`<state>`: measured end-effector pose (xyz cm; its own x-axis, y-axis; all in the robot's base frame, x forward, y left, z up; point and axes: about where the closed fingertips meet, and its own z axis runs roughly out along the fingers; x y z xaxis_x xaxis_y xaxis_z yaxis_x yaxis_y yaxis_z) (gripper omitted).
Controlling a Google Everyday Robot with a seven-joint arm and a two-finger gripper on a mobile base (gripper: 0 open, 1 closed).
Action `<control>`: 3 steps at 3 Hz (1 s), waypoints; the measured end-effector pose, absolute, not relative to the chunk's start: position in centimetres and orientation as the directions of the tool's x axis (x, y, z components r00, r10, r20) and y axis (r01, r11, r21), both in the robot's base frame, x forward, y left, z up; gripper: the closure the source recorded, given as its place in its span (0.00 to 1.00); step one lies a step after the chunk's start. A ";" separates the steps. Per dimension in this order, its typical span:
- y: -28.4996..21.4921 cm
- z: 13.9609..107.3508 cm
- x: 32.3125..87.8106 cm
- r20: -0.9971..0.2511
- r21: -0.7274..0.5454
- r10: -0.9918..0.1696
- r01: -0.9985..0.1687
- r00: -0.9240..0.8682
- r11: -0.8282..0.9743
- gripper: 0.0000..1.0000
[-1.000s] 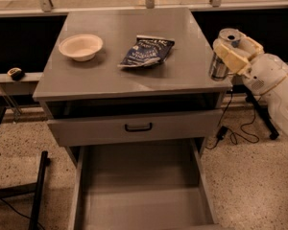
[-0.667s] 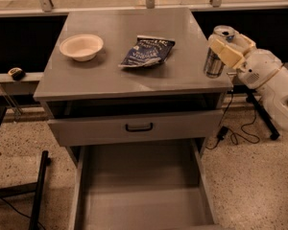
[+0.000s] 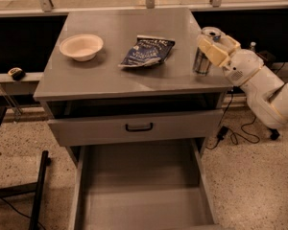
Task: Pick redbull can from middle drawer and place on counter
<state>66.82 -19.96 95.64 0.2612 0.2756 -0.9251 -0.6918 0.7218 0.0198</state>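
The redbull can [image 3: 202,56], slim with a shiny silver top, stands upright at the right edge of the counter [image 3: 110,75]. I cannot tell whether its base touches the surface. My gripper [image 3: 212,48] reaches in from the right and is shut on the can's upper part, its cream fingers [image 3: 218,52] around it. The middle drawer [image 3: 139,195] is pulled out below, its flat grey floor bare.
A white bowl [image 3: 81,46] sits on the counter's left part and a dark blue snack bag [image 3: 147,51] lies in its middle, left of the can. A grey drawer front with a black handle [image 3: 138,127] is above the open tray. Cables lie on the floor at right.
My gripper has carried the can leftward, from beside the counter's right edge to over its right edge. The bowl, bag and drawers have not moved.
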 end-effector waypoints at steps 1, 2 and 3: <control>-19.2 95.2 67.5 -0.921 -0.005 0.266 -0.693 0.284 0.721 0.81; -19.2 95.2 67.6 -0.921 -0.008 0.265 -0.693 0.286 0.721 0.58; -19.2 95.2 67.6 -0.921 -0.008 0.265 -0.693 0.286 0.721 0.35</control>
